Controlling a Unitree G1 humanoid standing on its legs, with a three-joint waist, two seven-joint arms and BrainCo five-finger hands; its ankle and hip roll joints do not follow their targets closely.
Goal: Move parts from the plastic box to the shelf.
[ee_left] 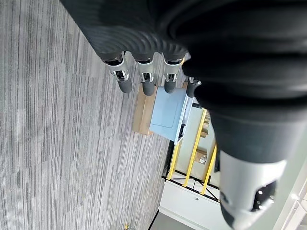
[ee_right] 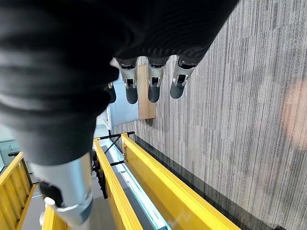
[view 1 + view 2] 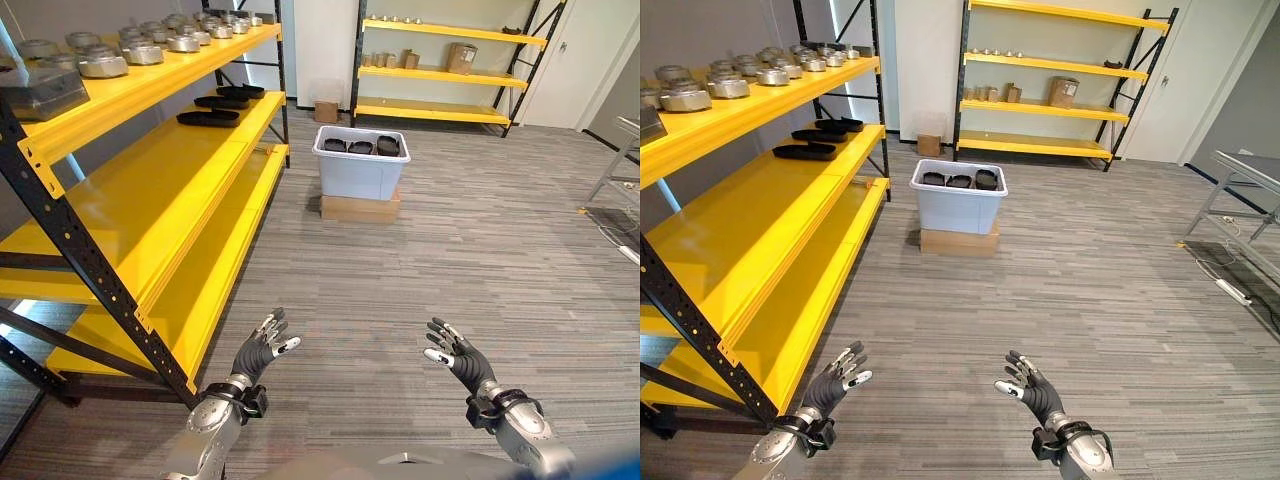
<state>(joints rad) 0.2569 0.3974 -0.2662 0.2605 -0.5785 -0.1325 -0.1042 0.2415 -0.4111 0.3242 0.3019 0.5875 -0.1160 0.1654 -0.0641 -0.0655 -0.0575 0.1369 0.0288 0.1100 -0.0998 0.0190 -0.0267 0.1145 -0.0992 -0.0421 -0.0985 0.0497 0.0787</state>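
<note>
The black parts [image 3: 360, 146] lie in a row inside the box [image 3: 361, 172], upper centre of the left eye view. The box is pale grey plastic, open at the top, and it stands on a flat cardboard carton [image 3: 360, 208] on the floor. More black parts [image 3: 208, 118] lie on the middle level of the shelf [image 3: 170, 175], which is yellow with dark uprights and runs along the left side of the frame. Its top level carries rows of round metal pieces [image 3: 103, 66], and a grey metal block [image 3: 40, 93] sits at the upper left edge.

The left hand [image 3: 262, 347] hangs low in the frame, left of centre, above the floor and beside the near corner of the shelf. Its fingers are spread and nearly straight, and it holds nothing and touches nothing. The right hand [image 3: 457, 355] hangs low, right of centre, likewise spread wide and empty. Both hands are well apart from the box. In the wrist views the fingers [image 1: 146, 81] of the left hand and the fingers [image 2: 153, 84] of the right hand reach out straight, with the box and carton far beyond them.

The floor [image 3: 460, 260] is grey striped carpet. A second yellow shelf [image 3: 445, 70] stands against the far wall, upper right, with small boxes on it, and a small carton [image 3: 326, 111] sits on the floor beside it. A metal table frame [image 3: 1240, 195] shows at the right edge of the right eye view.
</note>
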